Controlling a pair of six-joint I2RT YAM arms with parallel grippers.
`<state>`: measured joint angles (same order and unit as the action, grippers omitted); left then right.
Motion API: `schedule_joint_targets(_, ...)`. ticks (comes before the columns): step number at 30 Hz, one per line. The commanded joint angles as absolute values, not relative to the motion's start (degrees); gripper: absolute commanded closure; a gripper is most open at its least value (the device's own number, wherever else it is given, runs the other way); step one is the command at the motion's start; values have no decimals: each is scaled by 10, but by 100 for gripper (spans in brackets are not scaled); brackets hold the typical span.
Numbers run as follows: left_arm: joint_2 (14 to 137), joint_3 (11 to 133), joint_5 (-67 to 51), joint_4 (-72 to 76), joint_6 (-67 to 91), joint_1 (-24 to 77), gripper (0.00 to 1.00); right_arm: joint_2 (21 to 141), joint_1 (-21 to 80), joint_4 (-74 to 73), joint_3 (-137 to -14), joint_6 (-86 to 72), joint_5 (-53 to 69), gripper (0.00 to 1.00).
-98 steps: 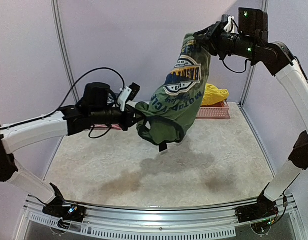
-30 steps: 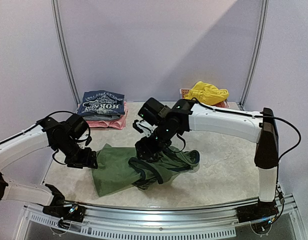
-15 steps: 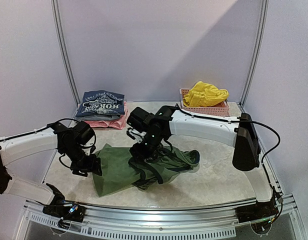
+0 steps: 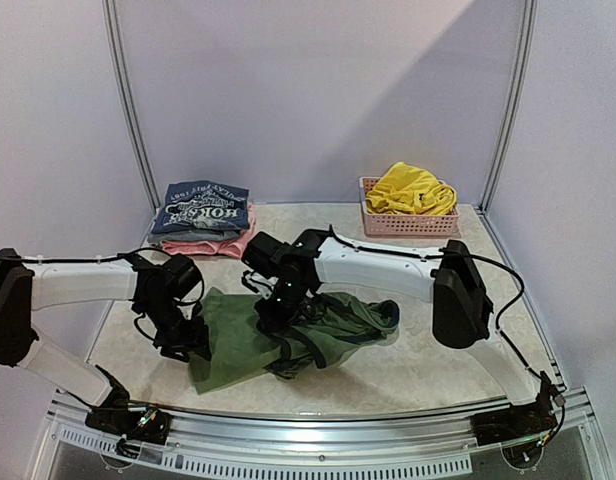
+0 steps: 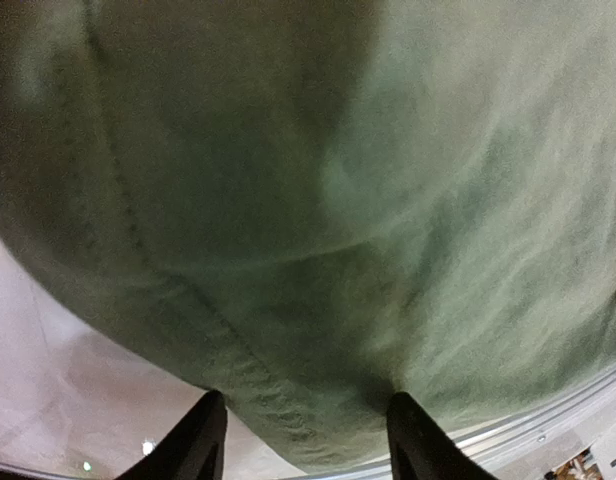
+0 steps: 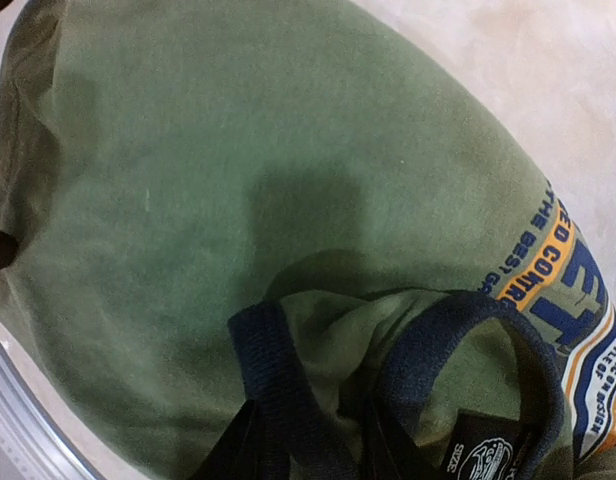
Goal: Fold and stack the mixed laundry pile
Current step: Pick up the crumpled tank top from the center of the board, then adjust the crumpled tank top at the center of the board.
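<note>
Left end effector (image 5: 306, 405) at hem (image 5: 250, 385), right end effector (image 6: 310, 440) at trim (image 6: 273, 365), grips unclear; olive shirt (image 4: 233, 350) lengthwise left-right.

the olive-green shirt (image 4: 238, 345) is soft matt cloth, finely woven and creased, with a ribbed dark blue trim (image 6: 268, 380) and a flat printed logo (image 6: 578, 300). under the shirt the table (image 4: 388, 375) is a matt, mottled beige surface; behind the shirt, crumpled yellow cloth shorts (image 4: 408, 190) fill a pink plastic lattice basket (image 4: 408, 225)
</note>
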<state>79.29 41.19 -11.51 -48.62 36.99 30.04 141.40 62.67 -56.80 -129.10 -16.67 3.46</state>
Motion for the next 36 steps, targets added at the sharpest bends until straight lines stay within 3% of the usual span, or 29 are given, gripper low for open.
schedule_joint_targets(1, 813, 395, -139, -438, 367, 293, 50, 1423, 628, -567, -1306, -157, 28, 81)
schedule_joint_targets(5, 816, 387, -146, -408, 367, 293, 73, 1401, 628, -570, -1306, -154, 4, 100)
schedule_joint_targets(7, 808, 392, -144, -406, 366, 293, 91, 1376, 627, -580, -1306, -153, -32, 100)
schedule_joint_targets(9, 792, 402, -131, -419, 368, 293, 100, 1346, 626, -594, -1293, -154, -61, 100)
schedule_joint_targets(16, 737, 481, -85, -505, 367, 292, 100, 1099, 610, -580, -1034, -208, -162, 100)
schedule_joint_targets(24, 765, 581, -66, -548, 357, 278, 100, 806, 593, -613, -752, -355, -219, 100)
schedule_joint_targets(36, 893, 750, -69, -592, 339, 201, 100, 560, 593, -715, -561, -635, -238, 100)
